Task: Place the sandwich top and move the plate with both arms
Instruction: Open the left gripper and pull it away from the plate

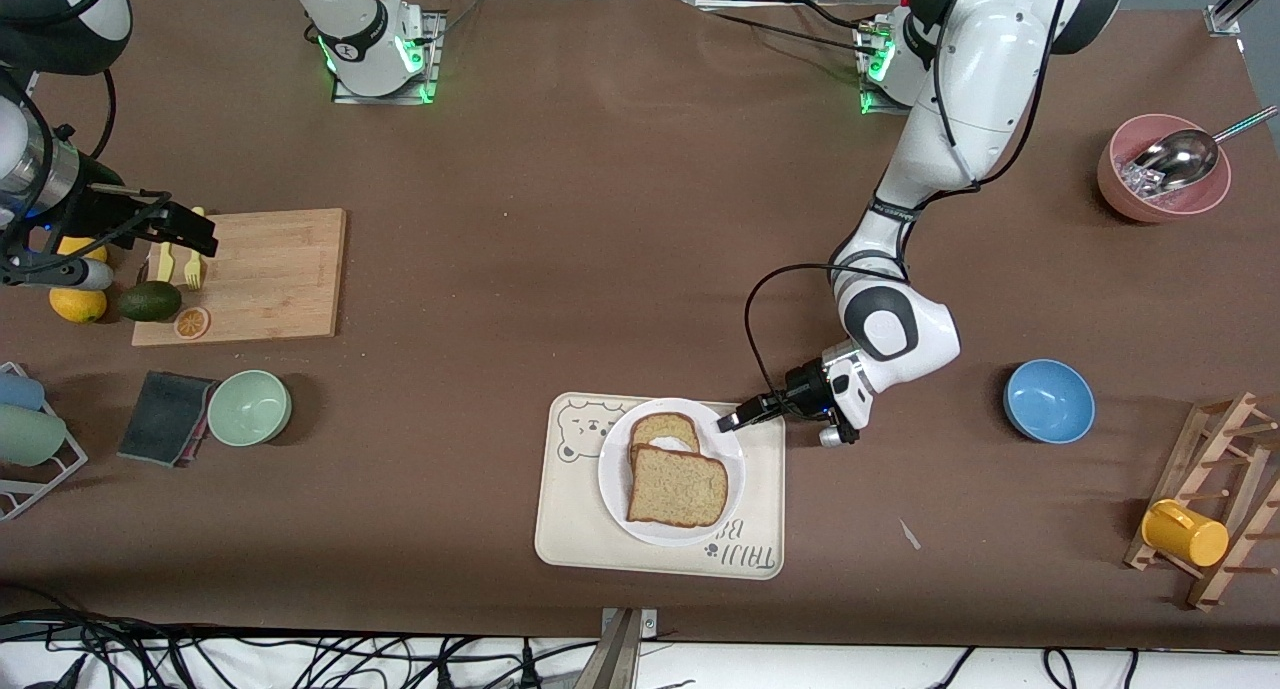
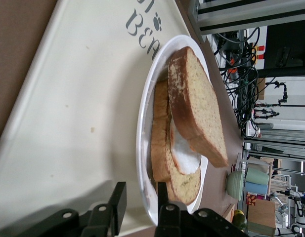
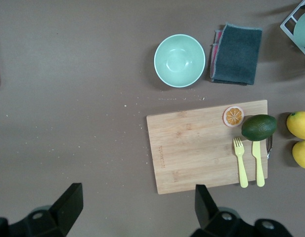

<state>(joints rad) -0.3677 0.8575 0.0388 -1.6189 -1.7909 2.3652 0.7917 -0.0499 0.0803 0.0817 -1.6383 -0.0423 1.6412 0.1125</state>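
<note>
A tangle of black cables runs along the floor at the camera's edge of the brown surface [image 1: 620,219]. Nearest on it lies a cream tray [image 1: 570,529], printed with a bear's face and letters that read in part "BEA" in the left wrist view. On the tray sits the plate [image 1: 612,484], and on the plate the sandwich top [image 1: 680,486] leans askew over a lower slice [image 1: 665,430] with a white egg showing between them. A yellow cup [image 1: 1185,532] hangs on a wooden rack [image 1: 1215,504] toward the left arm's end.

The left tool [image 1: 728,422] is low at the plate's rim, just beside the sandwich top without touching it; its fingers [image 2: 118,200] stand a little apart with the rim between them, holding nothing.

Farther back are a blue bowl [image 1: 1049,400], a green bowl [image 1: 249,407] and a dark cloth [image 1: 165,417]. Farther still lies a cutting board [image 1: 270,269] with a yellow fork and knife, an orange slice [image 3: 234,116], an avocado [image 3: 259,127] and lemons [image 3: 300,126] beside it. The right tool [image 1: 190,231] waits in the air over that board, fingers wide apart and empty, well apart from the plate. A pink bowl [image 1: 1115,184] with a metal scoop [image 1: 1175,159] is farthest. Both arm bases glow green.
</note>
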